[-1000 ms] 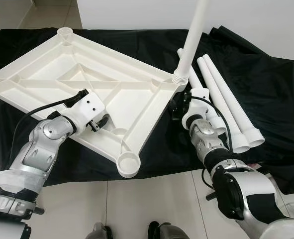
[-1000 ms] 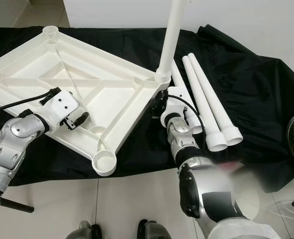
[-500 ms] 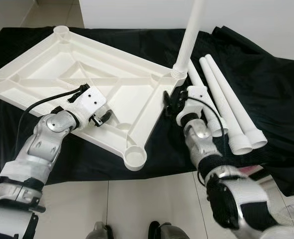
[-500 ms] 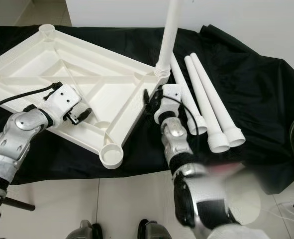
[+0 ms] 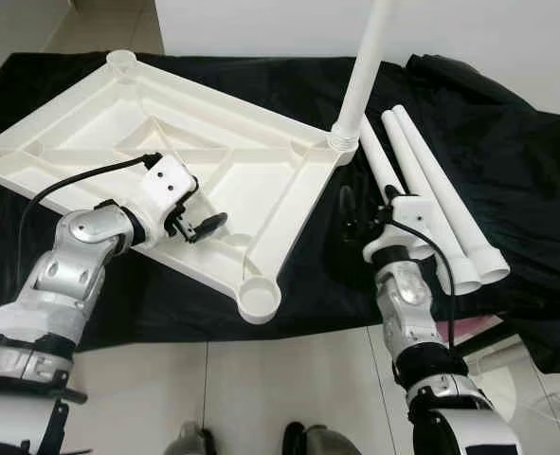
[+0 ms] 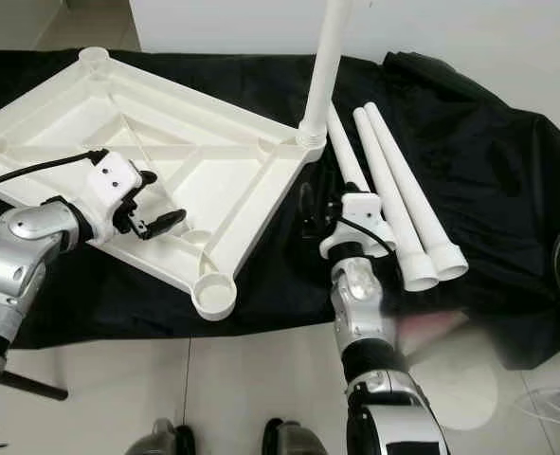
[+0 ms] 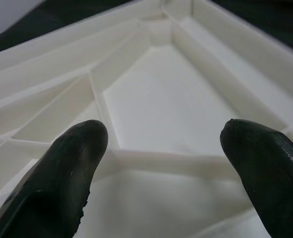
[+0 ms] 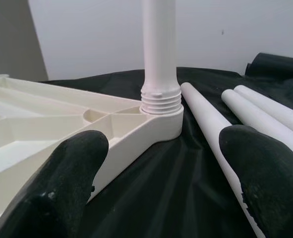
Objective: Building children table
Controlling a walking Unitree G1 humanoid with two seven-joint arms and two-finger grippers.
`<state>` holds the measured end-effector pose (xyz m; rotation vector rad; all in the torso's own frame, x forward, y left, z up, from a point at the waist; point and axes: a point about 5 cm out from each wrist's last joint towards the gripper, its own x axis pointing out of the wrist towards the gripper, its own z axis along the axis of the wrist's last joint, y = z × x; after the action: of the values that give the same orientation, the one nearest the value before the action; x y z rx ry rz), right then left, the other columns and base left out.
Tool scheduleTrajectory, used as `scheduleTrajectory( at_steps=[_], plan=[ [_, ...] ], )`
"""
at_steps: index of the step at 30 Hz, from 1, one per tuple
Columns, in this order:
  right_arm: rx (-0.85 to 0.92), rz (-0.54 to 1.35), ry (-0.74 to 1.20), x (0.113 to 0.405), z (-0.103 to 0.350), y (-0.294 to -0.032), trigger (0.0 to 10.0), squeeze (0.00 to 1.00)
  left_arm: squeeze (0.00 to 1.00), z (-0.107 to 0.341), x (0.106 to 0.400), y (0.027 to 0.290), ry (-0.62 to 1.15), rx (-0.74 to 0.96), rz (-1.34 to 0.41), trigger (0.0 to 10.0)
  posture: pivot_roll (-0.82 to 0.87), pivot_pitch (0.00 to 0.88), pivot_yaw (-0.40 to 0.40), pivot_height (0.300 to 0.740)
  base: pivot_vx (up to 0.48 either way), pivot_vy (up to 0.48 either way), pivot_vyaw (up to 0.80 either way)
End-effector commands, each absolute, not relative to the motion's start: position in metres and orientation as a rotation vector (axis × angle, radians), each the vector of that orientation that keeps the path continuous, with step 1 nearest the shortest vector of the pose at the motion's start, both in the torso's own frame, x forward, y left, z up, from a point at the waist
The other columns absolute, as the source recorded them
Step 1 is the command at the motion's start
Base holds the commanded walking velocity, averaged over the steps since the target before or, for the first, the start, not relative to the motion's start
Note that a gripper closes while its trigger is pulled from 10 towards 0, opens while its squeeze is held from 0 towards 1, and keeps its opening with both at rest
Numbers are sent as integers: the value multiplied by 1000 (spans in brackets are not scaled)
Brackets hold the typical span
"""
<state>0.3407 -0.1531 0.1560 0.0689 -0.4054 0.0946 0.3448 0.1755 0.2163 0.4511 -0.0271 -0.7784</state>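
floor (image 5: 261,370) | black cloth (image 5: 507,161) | on cloth: upturned tabletop (image 5: 213,161), three loose legs (image 5: 422,180)

One leg (image 5: 363,68) stands seemingly screwed into tabletop (image 5: 118,142).

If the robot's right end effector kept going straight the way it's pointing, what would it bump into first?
Probably the upright table leg screwed into the corner socket of the upside-down tabletop. The right end effector is open and aimed at that joint, with black cloth below. Depth is hard to judge.
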Motion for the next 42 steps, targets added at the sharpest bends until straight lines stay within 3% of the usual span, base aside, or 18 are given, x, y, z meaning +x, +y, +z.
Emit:
scheduleTrajectory(
  at_steps=[1,8,9,10,16,17,23,28,42],
  plan=[
    [74,87,-378,338,150,-157,10000,0,0,220,340,173,-20,425,-888,10000,-2,134,-50,740,0,0,0],
    [86,40,-323,309,130,-176,10000,0,0,235,324,166,-57,181,-1128,10000,1,120,-57,740,0,0,0],
    [87,31,-314,305,128,-179,10000,0,380,238,322,164,-62,155,-1156,10000,1,120,-57,740,0,0,0],
    [85,23,-303,301,126,-182,10000,0,1000,237,320,162,-51,158,-1184,10000,-1,116,-56,740,0,0,0],
    [76,19,-286,293,124,-185,10000,0,1000,229,316,161,-15,197,-1222,10000,-4,111,-55,740,0,0,0],
    [64,21,-273,290,122,-187,10000,0,0,224,313,161,16,229,-1254,10000,-11,105,-50,740,0,0,0],
    [39,17,-245,284,120,-194,10000,0,0,211,307,162,102,328,-1311,10000,-21,97,-42,740,0,0,0],
    [56,14,-335,284,142,-193,10000,0,0,192,317,165,180,456,-1243,10000,-37,80,-30,740,0,0,0],
    [192,-49,-473,285,177,-193,10000,0,0,179,323,172,252,587,-1233,10000,-25,86,-4,740,0,0,0]
  ],
)
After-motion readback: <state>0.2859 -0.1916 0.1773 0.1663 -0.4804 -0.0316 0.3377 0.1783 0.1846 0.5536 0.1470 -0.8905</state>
